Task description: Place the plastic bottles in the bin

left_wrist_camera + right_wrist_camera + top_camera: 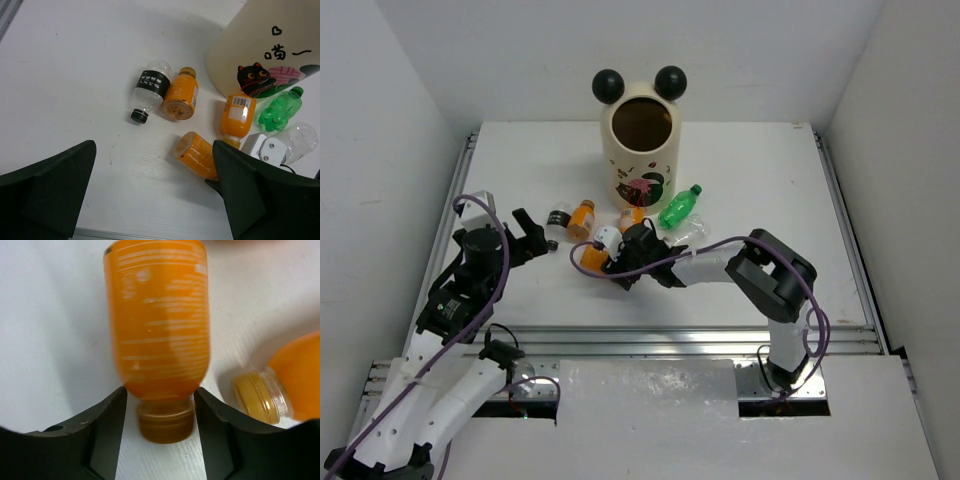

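Right gripper [160, 390] sat low at the near orange plastic bottle [157, 315], which lay on its side on the flat white tabletop [750, 180]. The jaws were apart, one on each side of its brown cap and neck and very close. I could not tell if they pressed on it. A second orange plastic bottle with a yellow cap [295, 375] lay just to one side, not touching the first. Left gripper [154, 145] hung over the table left of the cluster with its jaws wide apart, holding nothing. Ahead of it a clear plastic bottle with a black label [150, 90] lay right beside a third orange plastic bottle [181, 95]. The tall cream cylindrical bin with black ball ears [640, 150] stood upright at the far middle of the table. A green plastic bottle [280, 110] lay near its foot, with a plain clear plastic bottle [300, 140] just beside it.
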